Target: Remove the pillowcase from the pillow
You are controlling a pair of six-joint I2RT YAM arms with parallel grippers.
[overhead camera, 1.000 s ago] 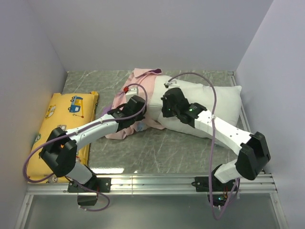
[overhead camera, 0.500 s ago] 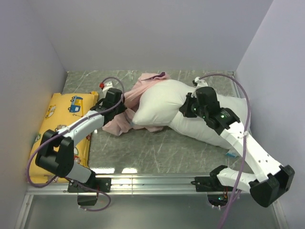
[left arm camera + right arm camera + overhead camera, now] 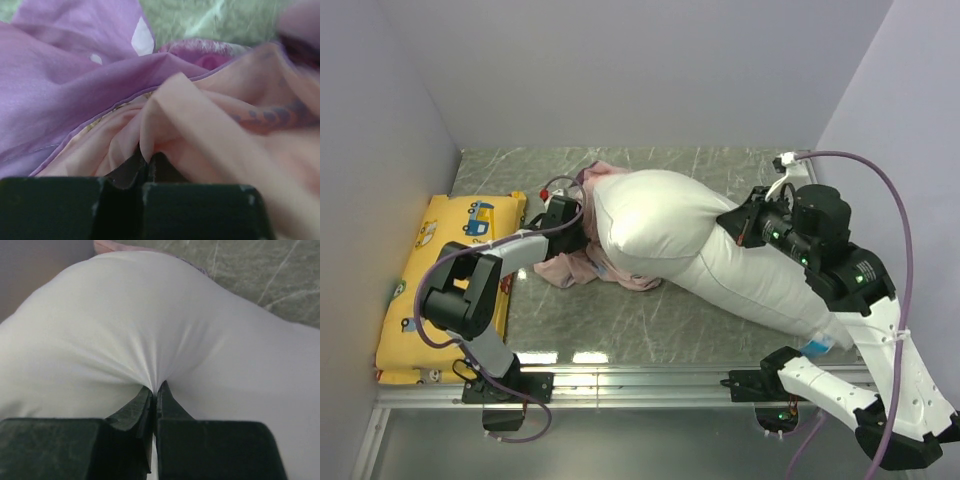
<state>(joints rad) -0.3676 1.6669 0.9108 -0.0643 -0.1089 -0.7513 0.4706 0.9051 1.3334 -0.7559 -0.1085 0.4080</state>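
Observation:
The plain white pillow lies stretched across the table middle, almost fully bare; it fills the right wrist view. The pink-purple pillowcase is bunched at the pillow's left end, with pale pink inside showing in the left wrist view. My left gripper is shut on a fold of the pillowcase. My right gripper is shut on a pinch of the pillow's white cloth and holds it raised to the right.
A yellow cushion with cartoon vehicles lies along the left wall. Grey walls close in the left, back and right. The green marbled table top shows in front of the pillow. A metal rail runs along the near edge.
My right gripper has pulled the pillow up and to the right, and more white pillow has come out of the pillowcase. My left gripper has moved left and held the pillowcase back.

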